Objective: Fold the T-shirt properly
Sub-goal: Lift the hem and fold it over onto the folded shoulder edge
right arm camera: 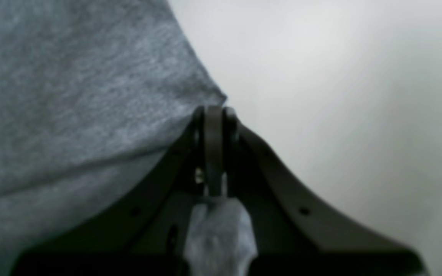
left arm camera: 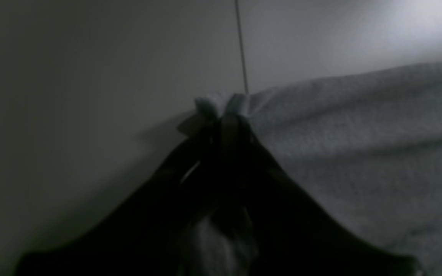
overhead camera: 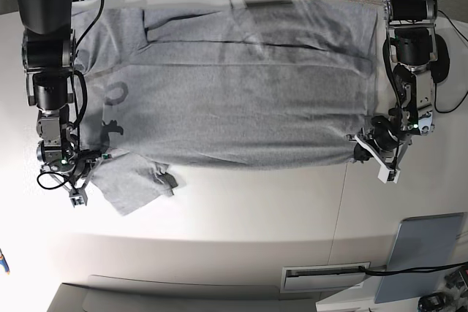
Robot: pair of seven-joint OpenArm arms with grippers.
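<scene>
While spread across the table, T-shirt pinched at opposite edges, left claw and right claw each clamping fabric.

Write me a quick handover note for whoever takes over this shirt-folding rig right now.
Left gripper: shut, pinching a bunched corner of the T-shirt at its lower edge.
Right gripper: shut on the T-shirt's edge at the opposite side, near the sleeve.
The T-shirt lies spread sideways across the white table, already doubled lengthwise with faint black lettering showing through near the right arm's end. One sleeve sticks out towards the front.
Done: one lengthwise fold, both sides gripped.
Left: tuck the sleeve, finish the remaining folds, release.
</scene>
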